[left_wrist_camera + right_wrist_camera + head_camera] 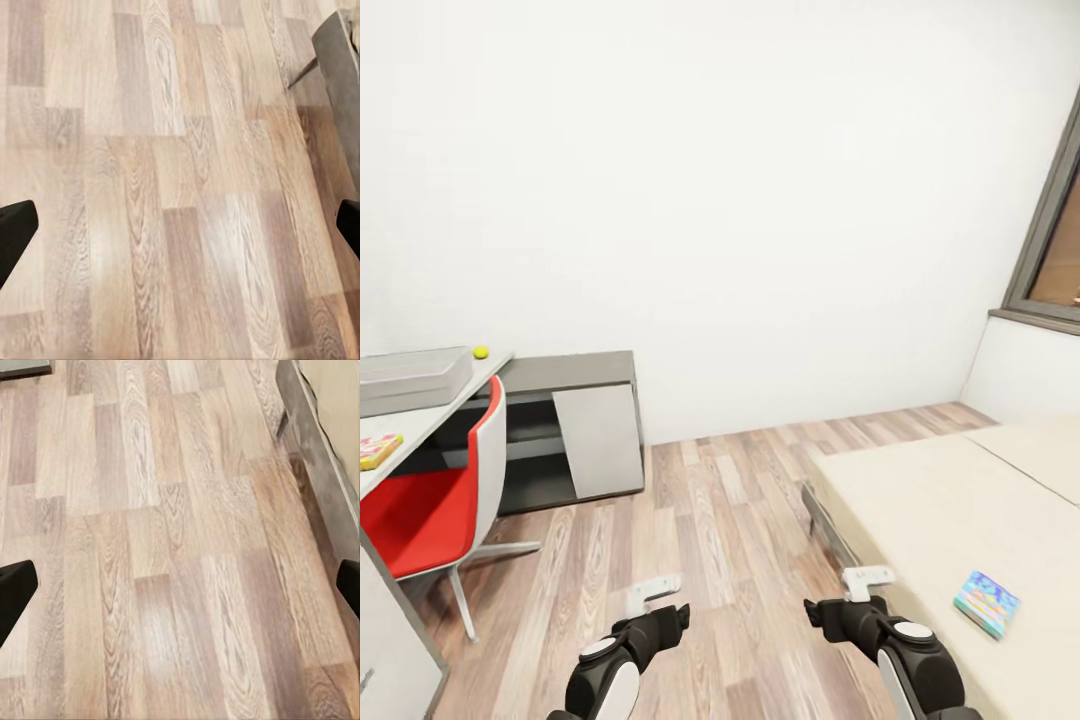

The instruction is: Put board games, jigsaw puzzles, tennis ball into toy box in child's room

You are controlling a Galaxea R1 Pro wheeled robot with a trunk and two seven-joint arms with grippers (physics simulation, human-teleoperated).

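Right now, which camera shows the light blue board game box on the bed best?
The head view: the light blue board game box lies flat on the cream-covered bed. The wrist views give wood-plank floor; the right wrist catches the bed's edge.

Head cam sitting high, looking fwd and down across room: table (420, 425) at 9 o'clock, bed (950, 510) at 3–4 o'clock, wood floor (730, 520) running centre to 6 o'clock, white wall filling upper half. Left wrist cam pointing down at floor (172, 195), close, grey edge at frame corner. Right wrist cam also facing down at floor (172, 555), close, catching bed frame edge (319, 457). All three sharing plank floor; head and right wrist sharing bed side.
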